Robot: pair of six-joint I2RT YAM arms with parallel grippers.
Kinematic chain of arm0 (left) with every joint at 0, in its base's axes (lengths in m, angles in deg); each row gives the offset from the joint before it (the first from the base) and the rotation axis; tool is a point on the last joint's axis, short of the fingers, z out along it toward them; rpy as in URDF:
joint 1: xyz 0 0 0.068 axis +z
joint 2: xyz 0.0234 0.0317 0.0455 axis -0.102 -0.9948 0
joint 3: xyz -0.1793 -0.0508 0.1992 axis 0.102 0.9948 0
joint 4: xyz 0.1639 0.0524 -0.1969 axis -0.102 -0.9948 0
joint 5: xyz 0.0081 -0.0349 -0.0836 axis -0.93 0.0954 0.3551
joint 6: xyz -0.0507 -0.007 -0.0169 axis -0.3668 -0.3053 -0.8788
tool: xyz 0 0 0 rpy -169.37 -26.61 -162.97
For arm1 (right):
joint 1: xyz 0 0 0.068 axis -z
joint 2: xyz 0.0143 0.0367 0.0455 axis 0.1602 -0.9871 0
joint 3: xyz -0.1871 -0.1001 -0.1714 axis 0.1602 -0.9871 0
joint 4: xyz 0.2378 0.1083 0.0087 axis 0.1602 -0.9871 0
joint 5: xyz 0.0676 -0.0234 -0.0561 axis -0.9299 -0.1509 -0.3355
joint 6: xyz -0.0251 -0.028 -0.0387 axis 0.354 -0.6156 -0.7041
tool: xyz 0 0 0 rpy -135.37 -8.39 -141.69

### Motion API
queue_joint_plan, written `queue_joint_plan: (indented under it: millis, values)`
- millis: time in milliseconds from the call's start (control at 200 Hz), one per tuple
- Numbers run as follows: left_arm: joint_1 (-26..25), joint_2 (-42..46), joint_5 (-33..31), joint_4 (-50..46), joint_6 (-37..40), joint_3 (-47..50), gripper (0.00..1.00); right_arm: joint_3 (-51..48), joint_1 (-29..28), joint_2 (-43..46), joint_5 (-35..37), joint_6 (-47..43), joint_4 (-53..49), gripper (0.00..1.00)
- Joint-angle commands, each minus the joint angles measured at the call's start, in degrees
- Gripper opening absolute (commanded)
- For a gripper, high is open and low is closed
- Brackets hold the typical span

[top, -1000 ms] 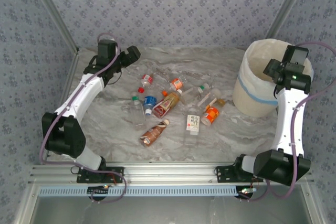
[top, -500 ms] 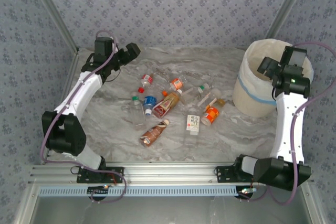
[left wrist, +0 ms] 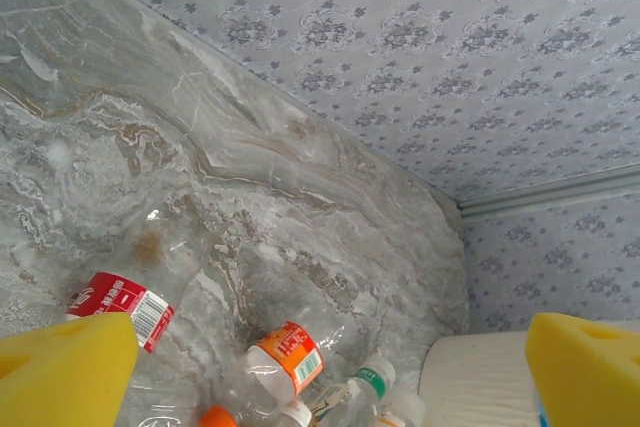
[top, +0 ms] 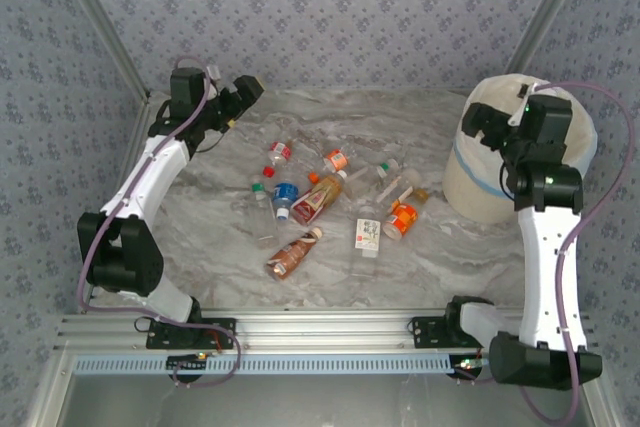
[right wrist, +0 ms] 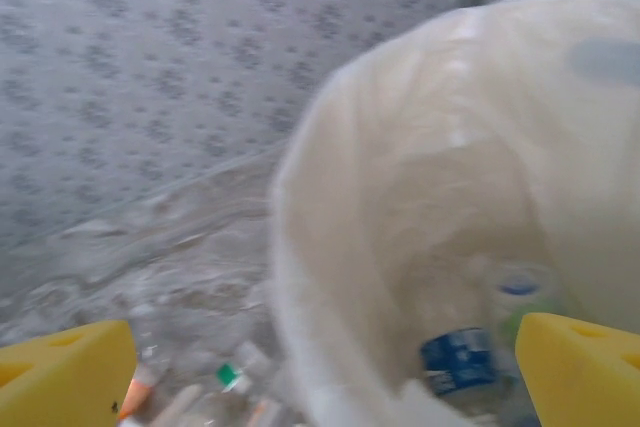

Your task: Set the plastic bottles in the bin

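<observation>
Several plastic bottles (top: 320, 197) lie scattered in the middle of the marble table, among them a red-labelled one (left wrist: 118, 299) and an orange-labelled one (left wrist: 288, 352). The bin (top: 468, 187), lined with a cream bag and banded in light blue, stands at the far right. Inside it lies a blue-labelled bottle (right wrist: 455, 359). My left gripper (top: 245, 87) hangs open and empty above the table's far left, behind the bottles (left wrist: 330, 367). My right gripper (top: 480, 125) is open and empty over the bin's left rim (right wrist: 320, 372).
Patterned walls close in the table at the back and on both sides. Metal frame posts (top: 110, 37) run up at the far corners. An aluminium rail (top: 320, 332) crosses the near edge by the arm bases. Bare marble (top: 200, 217) lies left of the bottles.
My left gripper has turned a little, staying over the table's far left. My right gripper has swung left, from over the bin's middle to its left rim, with the wrist raised.
</observation>
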Motion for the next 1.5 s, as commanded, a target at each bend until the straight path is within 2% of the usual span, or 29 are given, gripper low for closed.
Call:
queue_joint_plan:
  millis: [0,145,335,525,660,735,889,1189,1499]
  values:
    - [0.1,-0.6,3.5,2.1,-1.1,0.8,1.0,-2.2,-4.5,2.6,-4.8,2.4,6.4,1.0]
    - [0.1,-0.4,6.0,2.0,-0.9,1.3,0.99,-2.6,-12.0,2.9,-7.8,0.9,5.5,1.0]
    - [0.0,0.9,6.1,1.3,0.6,3.4,0.99,-4.6,-22.1,1.5,-6.0,0.6,5.4,1.0]
    - [0.1,2.8,5.4,0.2,1.8,6.4,0.99,-5.9,-29.4,-3.4,-2.3,0.9,5.5,1.0]
    - [0.1,4.4,4.6,-0.4,2.1,8.6,0.99,-5.8,-32.7,-9.6,3.3,5.3,2.4,1.0]
    - [0.1,5.6,3.5,-0.5,2.1,10.0,0.99,-6.7,-33.4,-12.1,4.8,8.3,2.4,1.0]
    - [0.1,7.5,1.5,-3.0,4.1,11.5,0.99,-10.3,-33.5,-14.6,14.4,18.5,-1.1,1.0]
    - [0.1,9.1,-0.6,-5.4,6.3,13.1,1.0,-27.0,-31.7,-12.5,14.8,31.0,-1.8,1.0]
    - [0.1,8.7,-1.5,-6.8,7.8,13.9,1.0,-36.2,-28.7,-14.6,8.5,32.1,6.8,0.98]
